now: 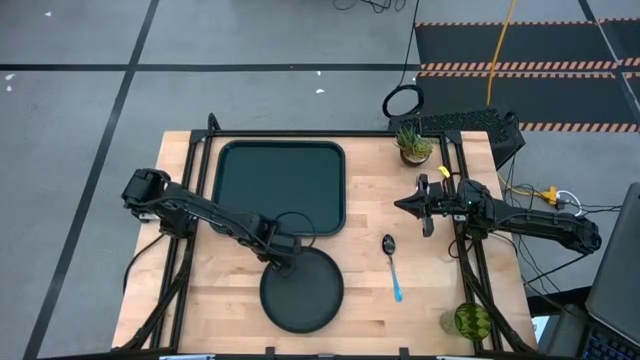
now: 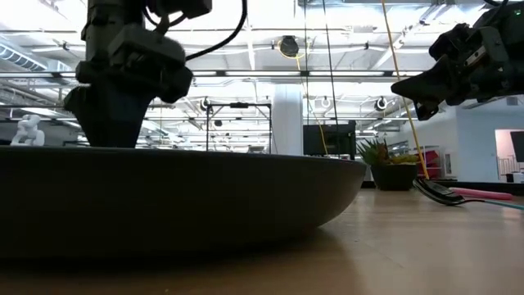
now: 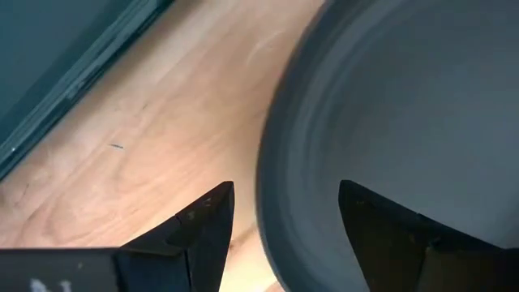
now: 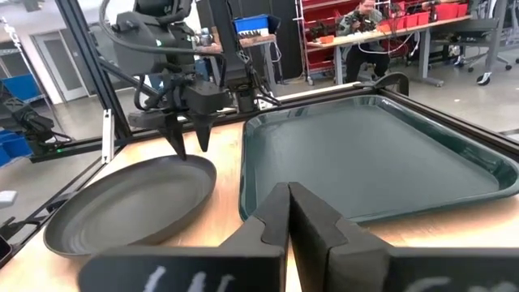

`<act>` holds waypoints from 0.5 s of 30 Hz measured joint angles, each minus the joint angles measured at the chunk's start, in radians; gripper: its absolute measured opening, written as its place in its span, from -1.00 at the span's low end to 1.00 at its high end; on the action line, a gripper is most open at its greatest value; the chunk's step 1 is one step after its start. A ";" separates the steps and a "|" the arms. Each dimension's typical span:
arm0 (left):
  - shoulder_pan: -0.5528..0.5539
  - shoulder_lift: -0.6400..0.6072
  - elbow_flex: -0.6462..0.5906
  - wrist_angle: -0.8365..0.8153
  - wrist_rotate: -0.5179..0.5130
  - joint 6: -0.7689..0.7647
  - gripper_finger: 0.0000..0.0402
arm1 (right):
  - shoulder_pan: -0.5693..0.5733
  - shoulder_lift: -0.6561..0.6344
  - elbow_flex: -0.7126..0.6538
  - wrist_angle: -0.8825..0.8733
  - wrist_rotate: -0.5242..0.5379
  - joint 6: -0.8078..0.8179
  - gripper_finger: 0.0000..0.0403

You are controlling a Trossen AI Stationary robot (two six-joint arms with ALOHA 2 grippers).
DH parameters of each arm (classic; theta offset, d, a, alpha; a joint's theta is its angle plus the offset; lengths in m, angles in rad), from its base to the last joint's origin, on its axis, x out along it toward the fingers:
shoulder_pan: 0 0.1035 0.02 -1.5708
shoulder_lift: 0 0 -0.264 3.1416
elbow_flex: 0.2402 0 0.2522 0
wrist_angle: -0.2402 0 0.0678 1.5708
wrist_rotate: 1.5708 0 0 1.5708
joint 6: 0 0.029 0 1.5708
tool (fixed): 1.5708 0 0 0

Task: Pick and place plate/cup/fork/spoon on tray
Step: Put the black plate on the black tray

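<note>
— At lower centre of the high view, our left end effector (image 1: 287,262) is released, straddling the upper-left rim of the plate (image 1: 305,295).
— So we lower it, still open, onto the rim to grip the plate; the right end effector (image 1: 405,204) waits clenched.

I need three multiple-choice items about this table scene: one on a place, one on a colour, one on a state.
1. Where is the round dark plate?
A. on the wooden table, near the large dark green rectangular tray
B. inside the tray
C. under the potted plant

2. What colour is the handle of the metal spoon?
A. red
B. light blue
C. yellow

3. How is the left claw?
A. shut, above the tray
B. open, straddling the plate's rim
C. holding the spoon

Answers: 1 A, the high view shows the plate on bare wood; 2 B, the handle looks blue from above; 3 B, the left wrist view shows one finger on each side of the rim.
</note>
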 joint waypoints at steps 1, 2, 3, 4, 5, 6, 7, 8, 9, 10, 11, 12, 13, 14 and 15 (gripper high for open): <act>0.000 0.000 -0.010 0.001 0.000 -0.001 0.12 | 0.000 0.000 0.000 0.000 0.000 0.000 -1.00; 0.000 0.000 -0.018 0.000 0.000 -0.001 0.12 | 0.000 0.000 0.000 0.000 0.000 0.000 -1.00; 0.000 0.000 -0.024 0.000 0.000 -0.001 0.12 | 0.000 0.000 0.000 0.000 0.000 0.000 -1.00; 0.000 0.000 -0.027 0.001 0.000 -0.002 0.12 | 0.000 0.000 0.000 0.000 0.000 0.000 -1.00; 0.002 0.000 -0.029 0.001 -0.001 -0.002 0.12 | 0.000 0.000 0.000 0.000 0.000 0.000 -1.00; 0.002 0.000 -0.029 0.002 -0.002 0.000 0.12 | 0.000 0.000 0.000 0.000 0.000 0.000 -1.00; 0.003 0.000 -0.029 0.004 -0.004 0.003 0.12 | 0.000 0.000 0.000 0.000 0.000 0.000 -1.00; 0.003 0.000 -0.029 0.006 -0.010 0.006 0.12 | 0.000 0.000 0.000 0.000 0.000 0.000 -1.00; 0.003 0.000 -0.030 0.009 -0.016 0.011 0.12 | 0.000 0.000 0.000 0.000 0.000 0.000 -1.00; 0.003 0.000 -0.033 0.015 -0.024 0.016 0.12 | 0.000 0.000 0.000 0.000 0.000 0.000 -1.00; 0.003 0.000 -0.037 0.020 -0.033 0.019 0.12 | 0.000 0.000 0.000 0.000 0.000 0.000 -1.00; 0.004 0.000 -0.040 0.019 -0.040 0.017 0.12 | 0.000 0.000 0.000 0.000 0.000 0.000 -1.00; 0.007 0.000 -0.041 0.019 -0.045 0.013 0.12 | 0.000 0.000 0.000 0.000 0.000 0.000 -1.00; 0.009 0.000 -0.041 0.020 -0.050 0.011 0.12 | 0.000 0.000 0.000 0.000 0.000 0.000 -1.00; 0.008 0.000 -0.041 0.023 -0.051 0.010 0.12 | 0.000 0.000 0.000 0.000 0.000 0.000 -1.00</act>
